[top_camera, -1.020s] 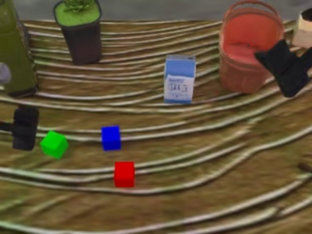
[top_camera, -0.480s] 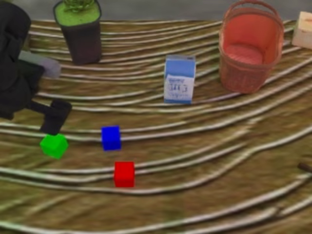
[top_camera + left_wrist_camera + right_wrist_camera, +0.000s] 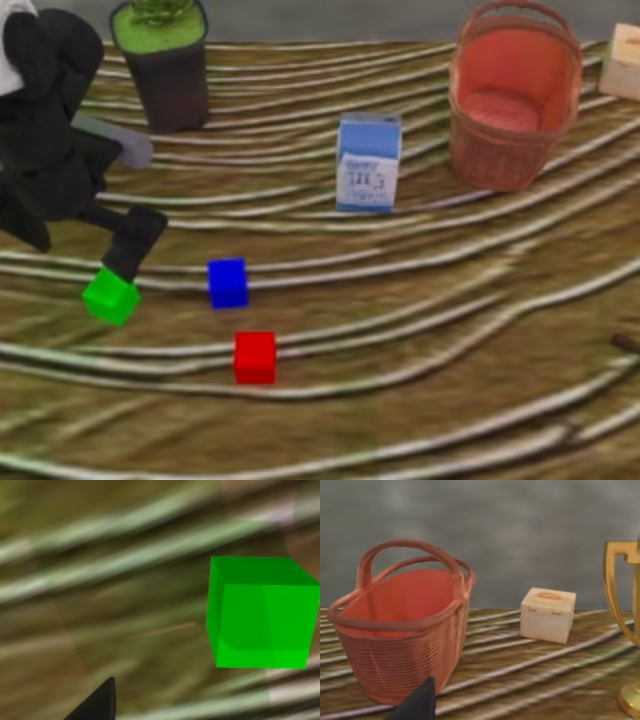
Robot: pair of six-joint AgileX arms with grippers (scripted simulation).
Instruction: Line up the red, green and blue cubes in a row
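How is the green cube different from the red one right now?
The green cube sits turned at an angle near the table's left side, with the left claw right above it; the red cube sits square, nearer the middle, the blue cube close behind it. Both look equal in size, plain, resting on the table.

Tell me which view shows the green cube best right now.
The left wrist view: the green cube fills much of it, unobstructed, with faces and edges plain. The top view shows the cube small, with the left gripper just above it, hiding its far edge. The right wrist view does not show it.
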